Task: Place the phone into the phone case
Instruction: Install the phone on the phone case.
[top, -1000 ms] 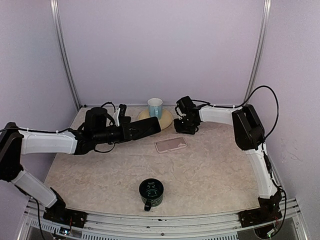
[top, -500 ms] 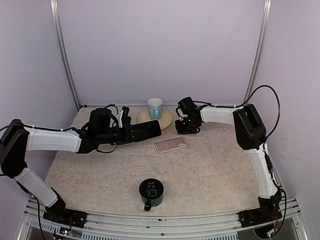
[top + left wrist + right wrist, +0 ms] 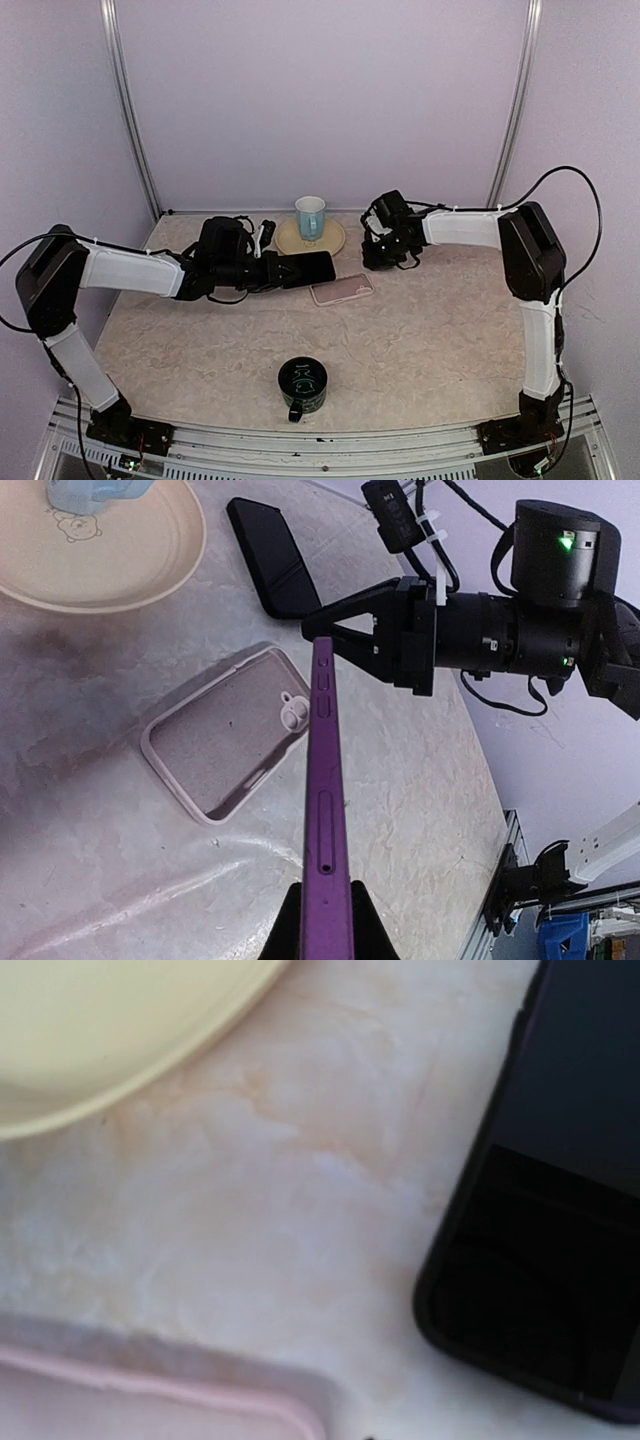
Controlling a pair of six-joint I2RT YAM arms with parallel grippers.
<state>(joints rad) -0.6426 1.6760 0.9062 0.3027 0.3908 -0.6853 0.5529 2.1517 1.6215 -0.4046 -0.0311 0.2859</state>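
Left gripper (image 3: 272, 270), clamping the phone (image 3: 310, 268), has carried it just beside the case (image 3: 341, 289); insertion comes next. Right gripper's opening is unclear.

No word, brand or number can be read anywhere; the cream plate (image 3: 165, 565) at the far side bears a small bear drawing near its rim; the black mug (image 3: 302, 383) at the near edge shows green marks inside, too small to make out.
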